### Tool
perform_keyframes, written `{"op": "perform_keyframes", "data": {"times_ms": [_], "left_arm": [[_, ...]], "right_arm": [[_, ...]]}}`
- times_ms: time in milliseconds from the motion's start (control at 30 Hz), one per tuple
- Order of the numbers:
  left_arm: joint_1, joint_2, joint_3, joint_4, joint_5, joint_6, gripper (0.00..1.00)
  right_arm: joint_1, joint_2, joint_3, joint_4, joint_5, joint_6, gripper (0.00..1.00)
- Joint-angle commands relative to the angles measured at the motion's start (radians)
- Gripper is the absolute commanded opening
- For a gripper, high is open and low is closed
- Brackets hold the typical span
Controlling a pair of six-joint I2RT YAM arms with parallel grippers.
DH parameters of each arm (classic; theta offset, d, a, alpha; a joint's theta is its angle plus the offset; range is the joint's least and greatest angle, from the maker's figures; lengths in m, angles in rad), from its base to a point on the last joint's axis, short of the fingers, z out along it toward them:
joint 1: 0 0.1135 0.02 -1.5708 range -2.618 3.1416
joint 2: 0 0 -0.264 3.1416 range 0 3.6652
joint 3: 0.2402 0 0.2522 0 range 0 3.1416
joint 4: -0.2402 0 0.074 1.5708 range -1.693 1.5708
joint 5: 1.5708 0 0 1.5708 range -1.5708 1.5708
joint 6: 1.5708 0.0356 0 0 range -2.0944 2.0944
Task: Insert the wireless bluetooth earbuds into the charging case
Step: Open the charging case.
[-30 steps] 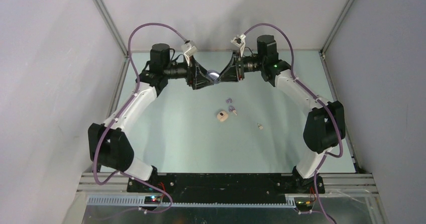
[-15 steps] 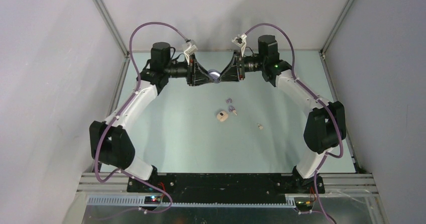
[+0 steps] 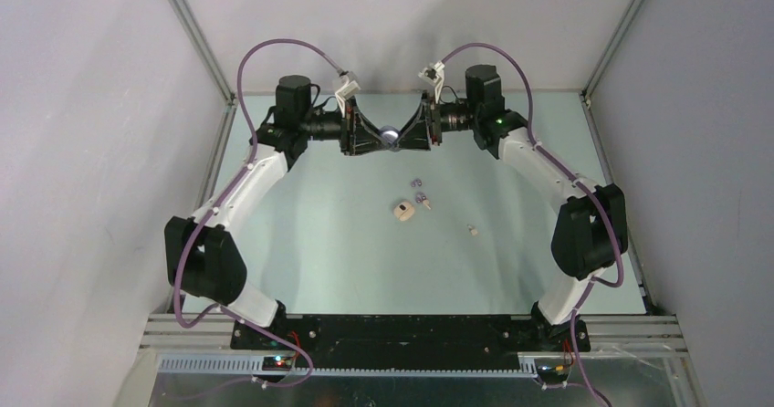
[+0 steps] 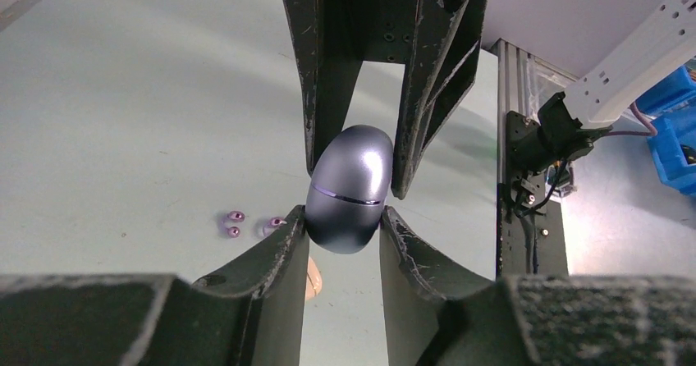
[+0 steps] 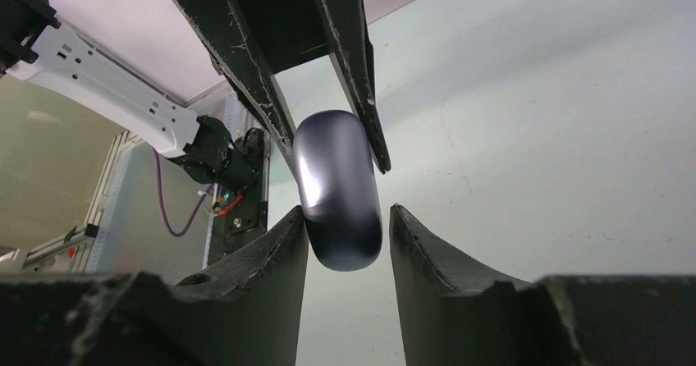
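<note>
Gripping the charging case (image 4: 349, 177) in my left claw (image 4: 343, 222); my right claw (image 5: 349, 218) sits slightly open around it, earbuds (image 4: 235, 217) on the counter (image 4: 123, 95) below.

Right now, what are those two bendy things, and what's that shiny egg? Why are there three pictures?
They are two robot arms bolted to a table. One picture looks down from above. The other two come from little cameras on each wrist. The left arm squeezes the shiny egg, a charging case, in its jaws. The right arm has its jaws loosely around it. On the table lie tiny purple earbuds, a small beige thing and a white bud.
</note>
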Motion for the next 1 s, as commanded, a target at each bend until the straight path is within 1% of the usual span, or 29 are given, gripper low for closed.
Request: {"op": "perform_keyframes", "data": {"times_ms": [0, 133, 167, 200, 233, 267, 300, 333, 367, 400, 433, 467, 500, 567, 633, 700, 867, 967], "left_arm": [[-0.004, 0.002, 0.048, 0.026, 0.041, 0.009, 0.00], [-0.005, 0.002, 0.047, 0.022, 0.044, 0.015, 0.00], [-0.005, 0.002, 0.047, 0.021, 0.044, 0.015, 0.00], [-0.005, 0.002, 0.046, 0.020, 0.046, 0.016, 0.00], [-0.004, 0.003, 0.046, 0.018, 0.046, 0.016, 0.00], [-0.005, 0.004, 0.046, 0.019, 0.044, 0.015, 0.00], [-0.005, 0.005, 0.047, 0.020, 0.039, 0.012, 0.01], [-0.005, 0.006, 0.045, 0.020, 0.033, 0.011, 0.04], [-0.004, 0.006, 0.045, 0.021, 0.019, 0.009, 0.18], [-0.004, 0.005, 0.045, 0.022, 0.011, 0.008, 0.26], [-0.004, 0.005, 0.042, 0.028, 0.000, 0.006, 0.38], [-0.005, 0.005, 0.041, 0.031, -0.004, 0.004, 0.43], [-0.006, 0.006, 0.039, 0.042, -0.010, -0.005, 0.52], [-0.006, 0.008, 0.034, 0.068, -0.011, -0.017, 0.60], [-0.008, 0.012, 0.033, 0.093, -0.007, -0.045, 0.63], [-0.010, 0.016, 0.037, 0.108, -0.002, -0.057, 0.65], [-0.016, 0.029, 0.052, 0.109, 0.008, -0.062, 0.66], [-0.021, 0.035, 0.061, 0.101, 0.014, -0.063, 0.73]], "right_arm": [[-0.005, -0.020, 0.026, 0.051, 0.052, 0.055, 0.45], [-0.023, -0.009, 0.031, 0.101, 0.050, 0.106, 0.43], [-0.029, -0.008, 0.033, 0.118, 0.045, 0.113, 0.39], [-0.032, -0.006, 0.034, 0.126, 0.027, 0.122, 0.31], [-0.037, -0.004, 0.036, 0.141, 0.017, 0.127, 0.27], [-0.040, -0.003, 0.037, 0.147, 0.003, 0.136, 0.19], [-0.042, -0.003, 0.038, 0.153, 0.001, 0.137, 0.17], [-0.044, -0.004, 0.038, 0.153, -0.003, 0.135, 0.15], [-0.046, -0.005, 0.037, 0.153, -0.006, 0.135, 0.14], [-0.047, -0.005, 0.036, 0.153, -0.010, 0.134, 0.13], [-0.046, -0.006, 0.035, 0.153, -0.012, 0.135, 0.13], [-0.046, -0.008, 0.034, 0.153, -0.019, 0.135, 0.11], [-0.044, -0.008, 0.032, 0.154, -0.022, 0.134, 0.10], [-0.039, -0.010, 0.027, 0.156, -0.031, 0.135, 0.08], [-0.036, -0.013, 0.022, 0.159, -0.039, 0.134, 0.08], [-0.032, -0.014, 0.018, 0.159, -0.041, 0.134, 0.08], [-0.027, -0.012, 0.016, 0.155, -0.040, 0.130, 0.07], [-0.025, -0.012, 0.016, 0.154, -0.038, 0.126, 0.08]]}}
